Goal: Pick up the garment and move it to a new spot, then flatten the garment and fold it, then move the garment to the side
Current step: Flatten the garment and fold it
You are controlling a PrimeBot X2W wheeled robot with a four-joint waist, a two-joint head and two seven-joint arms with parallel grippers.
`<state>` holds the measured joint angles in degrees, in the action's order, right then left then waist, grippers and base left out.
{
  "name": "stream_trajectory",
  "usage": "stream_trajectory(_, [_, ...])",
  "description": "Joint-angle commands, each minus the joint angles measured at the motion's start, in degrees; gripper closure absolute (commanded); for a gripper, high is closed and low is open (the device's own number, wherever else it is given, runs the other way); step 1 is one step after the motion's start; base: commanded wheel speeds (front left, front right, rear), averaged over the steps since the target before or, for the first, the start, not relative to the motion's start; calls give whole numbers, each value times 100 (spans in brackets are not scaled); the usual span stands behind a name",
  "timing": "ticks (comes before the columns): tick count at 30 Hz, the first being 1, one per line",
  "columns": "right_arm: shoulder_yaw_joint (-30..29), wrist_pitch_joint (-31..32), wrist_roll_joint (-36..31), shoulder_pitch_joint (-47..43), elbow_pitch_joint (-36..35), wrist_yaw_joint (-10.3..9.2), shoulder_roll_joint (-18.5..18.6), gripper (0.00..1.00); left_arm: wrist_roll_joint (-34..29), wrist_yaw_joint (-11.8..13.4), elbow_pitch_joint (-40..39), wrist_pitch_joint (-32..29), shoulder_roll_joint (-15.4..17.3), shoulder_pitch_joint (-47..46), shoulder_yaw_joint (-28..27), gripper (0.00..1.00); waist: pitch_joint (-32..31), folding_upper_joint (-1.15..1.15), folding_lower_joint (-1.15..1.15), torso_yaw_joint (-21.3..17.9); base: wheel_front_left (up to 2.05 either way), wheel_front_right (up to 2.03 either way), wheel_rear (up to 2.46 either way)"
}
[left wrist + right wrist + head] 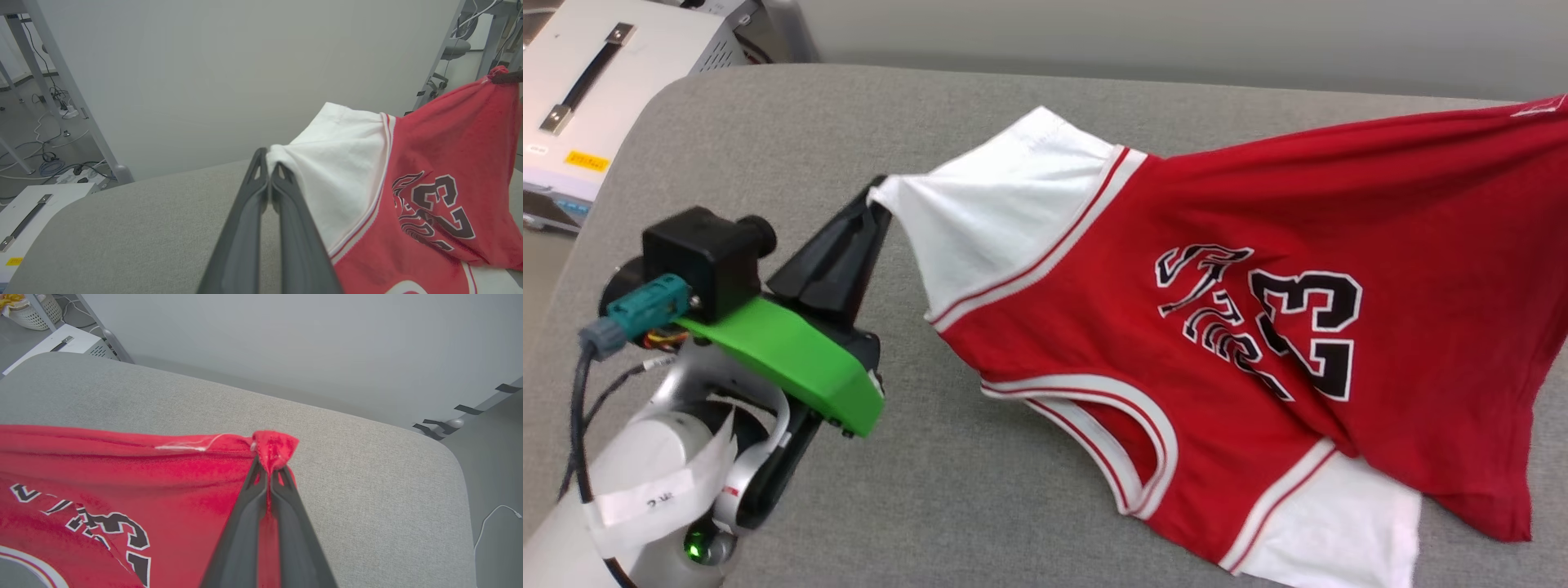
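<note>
As we look down from the head, our left hand (880, 198), its two long dark fingers pressed together, is clamped on the tip of one white sleeve of the red basketball-style T-shirt with white sleeves and black numerals (1241, 327). The T-shirt is front up, partly lifted and partly lying on the grey fabric-covered bench (931, 506). Its far red corner rises toward the upper right edge.

Over to the left wrist: the fingers are shut on that white sleeve tip, the cloth stretches away to the right, and the bench lies below.

Right wrist now: our right hand (269, 470) is pinched on a bunched red corner, with the cloth drawn taut to the left above the bench.

We judge this the move-and-spread step: held by two corners, not yet flat. Next we would need to draw both hands apart evenly and lower the cloth smoothly, so the near sleeve and rumpled hem don't fold under.
</note>
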<state>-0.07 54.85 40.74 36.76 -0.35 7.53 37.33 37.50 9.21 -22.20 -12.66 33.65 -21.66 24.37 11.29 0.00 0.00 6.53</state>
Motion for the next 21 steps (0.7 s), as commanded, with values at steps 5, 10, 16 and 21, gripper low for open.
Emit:
stream_trajectory(5, [-89, -187, 186, -87, -345, -4, 175, 100, -129, 125, -198, -34, 138, -566, -309, 100, -368, 0, 0, -398, 0, 0, 0])
stream_trajectory(10, [-180, -477, 231, -60, -624, -4, 189, 100, -307, 206, -295, -21, 222, -1025, -518, 100, -477, 0, 0, -548, 0, 0, 0])
stream_trajectory(16, [-261, -828, 157, -73, -801, -4, 132, 100, -677, 228, -313, -10, 354, -1560, -585, 100, -502, 0, 0, -673, 0, 0, 0])
stream_trajectory(21, [-382, -1075, 152, -56, -920, -4, 104, 100, -958, 251, -314, 28, 435, -2050, -667, 100, -372, 0, 0, -731, 0, 0, 0])
